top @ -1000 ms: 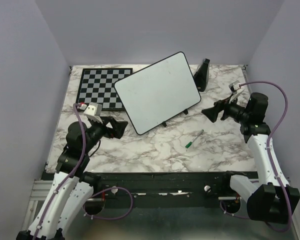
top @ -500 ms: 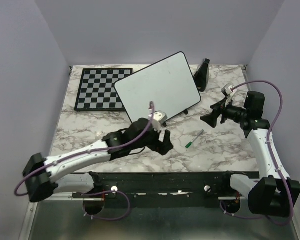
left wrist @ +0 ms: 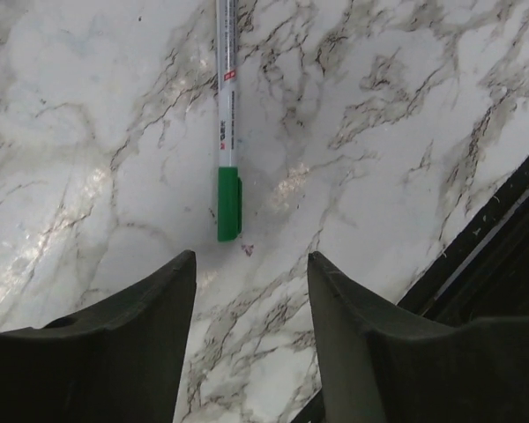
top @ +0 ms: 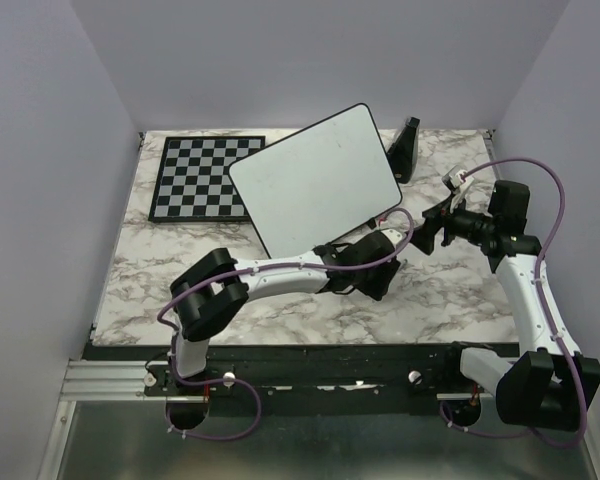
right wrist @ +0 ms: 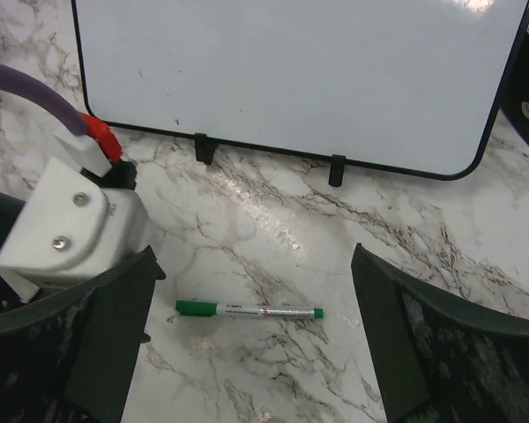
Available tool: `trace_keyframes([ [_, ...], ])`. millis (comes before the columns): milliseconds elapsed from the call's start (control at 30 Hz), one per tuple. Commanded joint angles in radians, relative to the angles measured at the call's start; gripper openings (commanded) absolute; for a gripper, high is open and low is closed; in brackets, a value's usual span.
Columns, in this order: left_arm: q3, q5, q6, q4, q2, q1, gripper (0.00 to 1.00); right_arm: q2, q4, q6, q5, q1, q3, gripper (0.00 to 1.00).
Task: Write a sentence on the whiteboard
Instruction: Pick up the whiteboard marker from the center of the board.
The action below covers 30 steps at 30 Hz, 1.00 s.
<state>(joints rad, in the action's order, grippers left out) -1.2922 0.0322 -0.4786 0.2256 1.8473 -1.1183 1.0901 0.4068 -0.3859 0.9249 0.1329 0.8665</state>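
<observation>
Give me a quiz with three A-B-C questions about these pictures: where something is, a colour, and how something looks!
1. Where is the pen? A on the table; B on a chair; C in a cup.
2. What colour is its cap? A red; B green; C blue.
3. How does the whiteboard look? A covered in writing; B covered in drawings; C blank.

Answers:
1 A, it lies on the marble top in front of the whiteboard.
2 B, one end is green.
3 C, no words or pictures show on it.
</observation>
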Motion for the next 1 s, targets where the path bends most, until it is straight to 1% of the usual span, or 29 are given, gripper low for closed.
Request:
trace_keyframes([
  [0, -0.087, -0.031, 0.037, 0.057, 0.092, -0.008, 0.56, 0.002, 0.026, 0.005, -0.015, 0.011, 0.039, 1.0],
  [100, -0.105, -0.032, 0.04, 0.066, 0.119, -0.009, 0.52, 0.005, 0.026, 0.007, -0.014, 0.011, 0.04, 1.0],
  [167, -0.124, -0.026, 0.049, 0.075, 0.139, -0.009, 0.52, 0.007, 0.027, 0.007, -0.014, 0.013, 0.04, 1.0],
  [333, -0.173, -0.015, 0.058, 0.107, 0.187, -0.009, 0.47, 0.01, 0.027, 0.009, -0.017, 0.014, 0.043, 1.0],
  [567, -0.239, 0.024, 0.077, 0.155, 0.263, -0.009, 0.43, 0.019, 0.03, 0.009, -0.021, 0.02, 0.045, 1.0],
  [633, -0.268, 0.049, 0.087, 0.181, 0.282, -0.008, 0.38, 0.019, 0.032, 0.009, -0.02, 0.02, 0.045, 1.0],
  [833, -0.309, 0.075, 0.101, 0.245, 0.326, -0.011, 0.34, 0.021, 0.033, 0.009, -0.017, 0.024, 0.046, 1.0],
  [967, -0.295, 0.095, 0.104, 0.285, 0.326, -0.018, 0.29, 0.024, 0.033, 0.009, -0.017, 0.025, 0.046, 1.0],
])
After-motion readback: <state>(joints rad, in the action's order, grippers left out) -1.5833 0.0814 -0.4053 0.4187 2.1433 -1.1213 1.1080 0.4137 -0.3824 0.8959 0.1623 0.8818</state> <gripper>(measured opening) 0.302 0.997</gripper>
